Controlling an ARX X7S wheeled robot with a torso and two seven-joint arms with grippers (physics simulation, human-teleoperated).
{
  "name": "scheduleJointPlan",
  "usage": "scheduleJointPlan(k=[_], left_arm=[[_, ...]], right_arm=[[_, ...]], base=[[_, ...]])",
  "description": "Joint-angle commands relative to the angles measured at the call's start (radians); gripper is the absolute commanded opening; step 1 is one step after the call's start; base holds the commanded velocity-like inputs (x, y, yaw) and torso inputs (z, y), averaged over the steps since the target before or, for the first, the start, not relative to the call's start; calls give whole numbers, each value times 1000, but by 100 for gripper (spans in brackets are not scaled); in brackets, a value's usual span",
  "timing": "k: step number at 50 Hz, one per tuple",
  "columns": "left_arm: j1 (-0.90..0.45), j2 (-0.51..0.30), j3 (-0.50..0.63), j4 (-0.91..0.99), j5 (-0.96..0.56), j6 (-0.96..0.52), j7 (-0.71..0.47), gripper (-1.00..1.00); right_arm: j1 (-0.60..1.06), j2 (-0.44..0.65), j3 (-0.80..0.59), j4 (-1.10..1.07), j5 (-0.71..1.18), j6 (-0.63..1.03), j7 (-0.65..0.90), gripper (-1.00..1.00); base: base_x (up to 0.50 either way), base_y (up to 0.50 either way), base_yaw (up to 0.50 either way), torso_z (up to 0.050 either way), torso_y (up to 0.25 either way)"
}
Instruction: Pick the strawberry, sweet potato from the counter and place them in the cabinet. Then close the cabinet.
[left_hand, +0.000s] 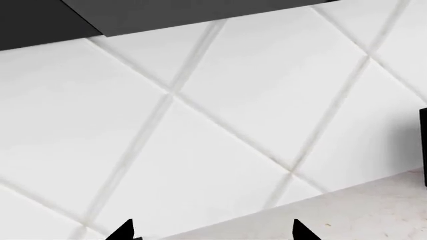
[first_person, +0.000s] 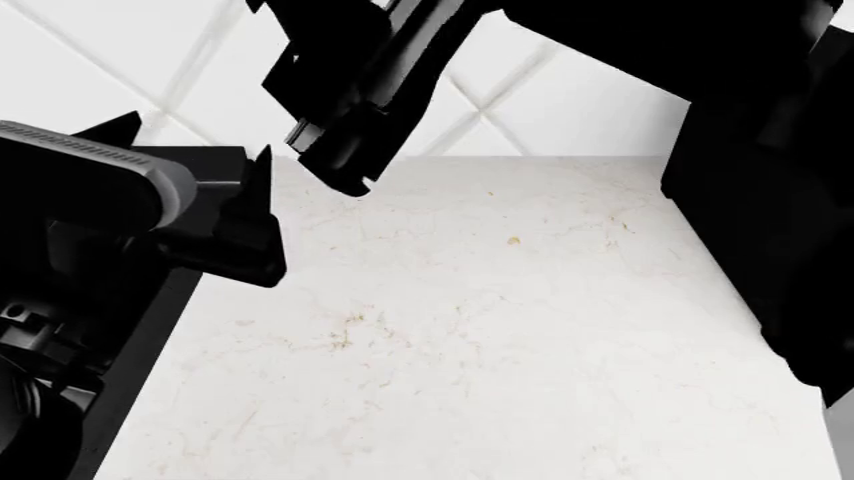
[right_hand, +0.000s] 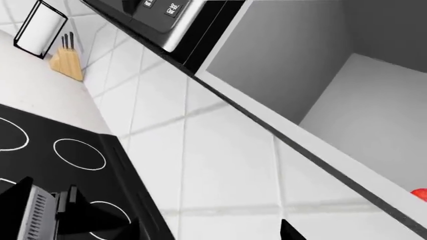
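Strawberry, bright red (right_hand: 419, 194) — only a sliver shows, inside the open grey cabinet (right_hand: 373, 100), beyond the right gripper's (right_hand: 180, 215) fingertips.

Both grippers hold nothing: the left gripper's (left_hand: 212, 231) black fingertips (left_hand: 123, 231) stand spread before the white diamond-tiled wall (left_hand: 220, 120) — the white veined stone counter (first_person: 467, 330) just below them. The right fingers are spread too, before the tiled wall, with the black glass stovetop (right_hand: 53, 150) off to the left.

Counter (first_person: 467, 340) runs forward to tiled wall (first_person: 561, 95) behind it. Stovetop (right_hand: 47, 150) lies at counter's left, abutting it. Knife block (right_hand: 67, 65) and paper towel holder (right_hand: 40, 27) stand beyond the stovetop, against the wall. Cabinet (right_hand: 373, 100) open above; strawberry (right_hand: 419, 194) on its floor.
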Motion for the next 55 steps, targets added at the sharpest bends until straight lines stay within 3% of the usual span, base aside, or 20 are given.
scheduleJointPlan(k=[1,28,55], left_arm=[[-9,-4,-1,2,-11,-2,-8,100],[-18,-9,-7,1,-20,3,-19,100],[-14,-6,-1,0,-13,8,-19,100]], right_arm=[[-46,60,11,-31,157,-23,139,100],[-221,251,72,-244,409,-159,390,100],[-414,439,89,-396,280,-118,594,100]], base=[[0,0,0,0,0],[0,0,0,0,0],[0,0,0,0,0]])
